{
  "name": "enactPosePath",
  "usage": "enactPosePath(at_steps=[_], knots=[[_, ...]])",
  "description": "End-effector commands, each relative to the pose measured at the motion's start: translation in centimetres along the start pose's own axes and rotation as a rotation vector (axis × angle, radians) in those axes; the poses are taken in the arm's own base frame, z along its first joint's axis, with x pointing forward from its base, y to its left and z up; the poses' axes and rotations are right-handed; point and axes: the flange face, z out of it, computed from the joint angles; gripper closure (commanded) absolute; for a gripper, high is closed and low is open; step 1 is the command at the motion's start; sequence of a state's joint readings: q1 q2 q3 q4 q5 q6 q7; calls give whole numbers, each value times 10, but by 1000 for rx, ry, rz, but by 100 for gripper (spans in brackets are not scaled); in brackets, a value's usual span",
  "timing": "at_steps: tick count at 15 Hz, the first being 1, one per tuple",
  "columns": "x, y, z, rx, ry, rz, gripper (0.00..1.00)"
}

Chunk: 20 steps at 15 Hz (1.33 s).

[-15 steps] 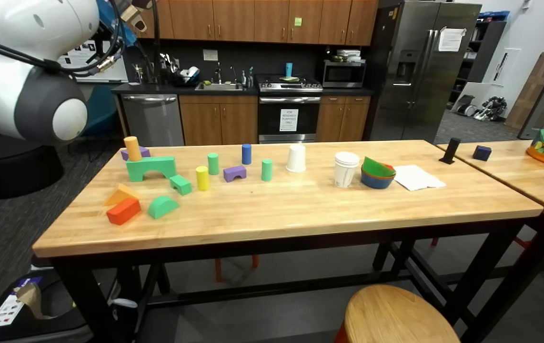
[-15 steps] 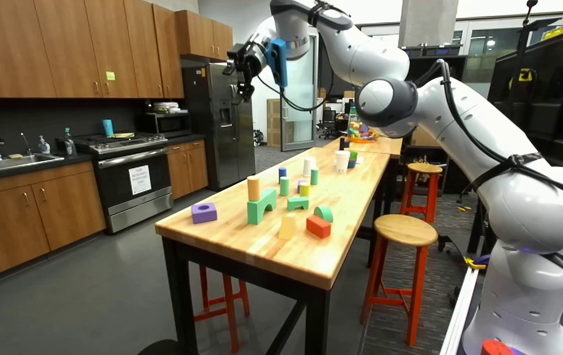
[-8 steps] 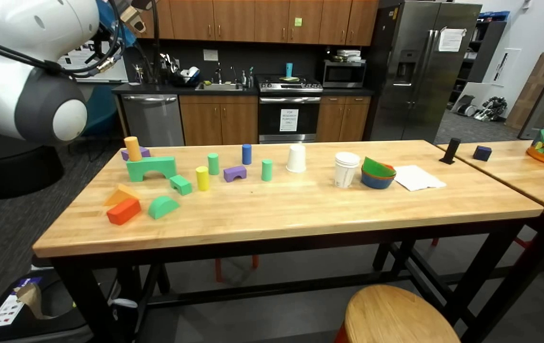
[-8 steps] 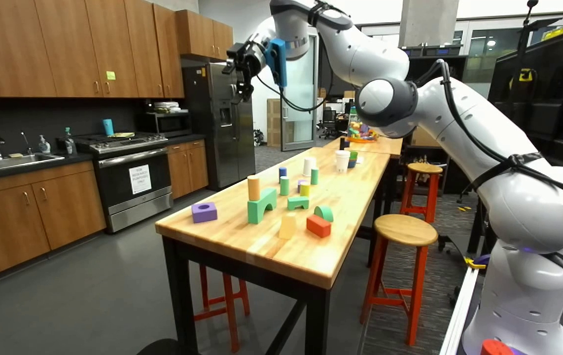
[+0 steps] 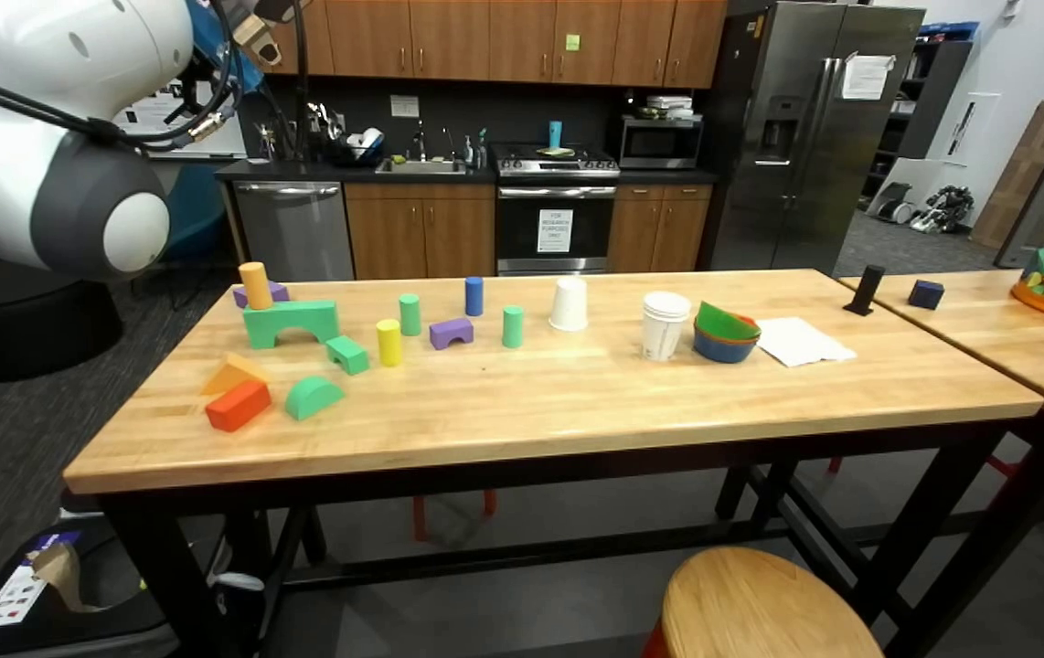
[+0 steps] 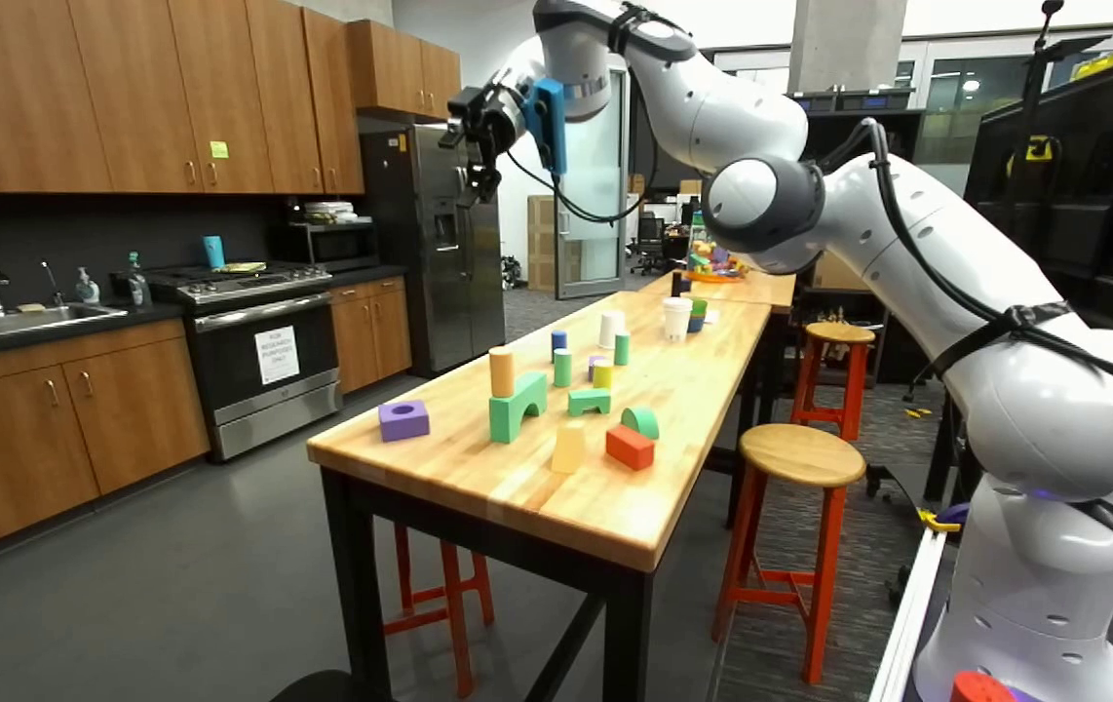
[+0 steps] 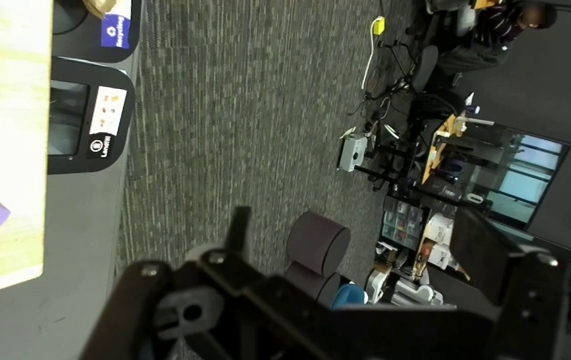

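Where the wood cabinets (image 5: pixel 522 37) hang: on the kitchen wall, well apart from your gripper (image 7: pixel 358 232), bearing a yellow-green note (image 5: pixel 572 42) too small to read.
Table (image 5: pixel 595 393): lower than the gripper, a light wood top on dark legs.
Fridge (image 5: pixel 783 137): well apart from the gripper, dark steel; you cannot make out the print on its white sheet (image 5: pixel 866 76).
Arm (image 6: pixel 951 239): white and cabled, bending up and over, carrying your gripper high above table level.
Oven (image 6: pixel 230 361): well apart from the gripper and below its height; you can read "FOR RESEARCH PURPOSES ONLY" on its paper notice (image 6: pixel 277 355).
Recycling bin (image 7: pixel 75 50): down below the gripper, past the table's edge; its blue tag (image 7: pixel 115 31) reads "Recycling".
Landfill bin (image 7: pixel 78 164): just beside that one, equally low under the gripper, tagged "Landfill" next to a white panel (image 7: pixel 108 111) of small pictures.
Gripper fingers (image 7: pixel 238 227): spread wide, with air between them.
Green arch (image 6: pixel 518 400): below your gripper, standing on the table.
Bowls (image 5: pixel 725 349): on the table, farther from the gripper than the arch; blue outside, a tilted green one inside.
Purple block (image 6: pixel 403 421): below the gripper near the table's corner, a round hole in its top; your wrist view catches it, cut off, at the left edge.
Orange cylinder (image 6: pixel 502 370): below the gripper, upright on the green arch.
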<state>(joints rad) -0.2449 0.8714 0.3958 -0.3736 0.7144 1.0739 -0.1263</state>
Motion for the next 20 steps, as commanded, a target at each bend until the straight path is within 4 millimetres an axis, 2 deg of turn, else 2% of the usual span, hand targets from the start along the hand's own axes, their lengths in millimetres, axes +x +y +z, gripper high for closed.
enactPosePath(at_steps=[1, 5, 11, 12, 17, 20], knots=[[3, -9, 12, 178, -30, -69, 0], [6, -34, 24, 392, -68, -195, 0], [0, -62, 24, 707, -126, -370, 0], [1, -58, 23, 628, -105, -332, 0], [2, -57, 26, 695, -118, -358, 0], [2, -54, 29, 554, -112, -311, 0]])
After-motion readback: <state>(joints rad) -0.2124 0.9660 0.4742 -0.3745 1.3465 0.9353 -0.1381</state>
